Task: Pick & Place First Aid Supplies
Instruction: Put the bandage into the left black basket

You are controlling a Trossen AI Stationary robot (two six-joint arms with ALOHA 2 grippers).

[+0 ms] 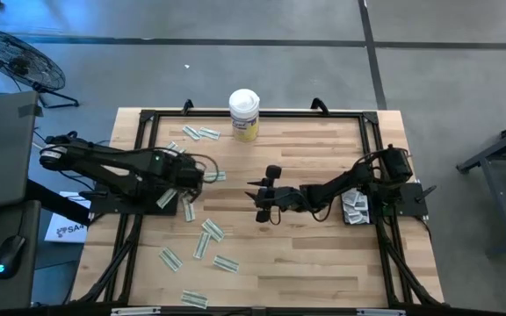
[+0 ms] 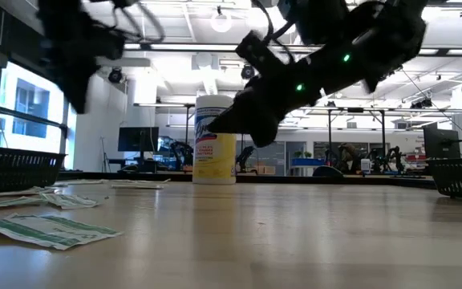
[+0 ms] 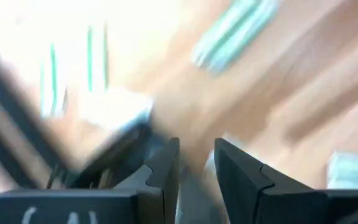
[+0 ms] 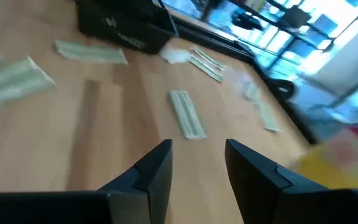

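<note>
Overhead, the table (image 1: 323,263) carries scattered packets (image 1: 212,231): flat, narrow pale strips with green stripes, some lying askew, most spread just below and beside the left gripper (image 1: 202,174). A few more sit above it near the canister (image 1: 244,115), and a small heap lies in a tray (image 1: 355,207) behind the right arm. The left gripper hovers at the table's left, fingers (image 3: 166,171) slightly parted, nothing between them. The right gripper (image 1: 255,198), mid-table, stands partly shut and empty, with one strip (image 4: 187,113) just ahead.
</note>
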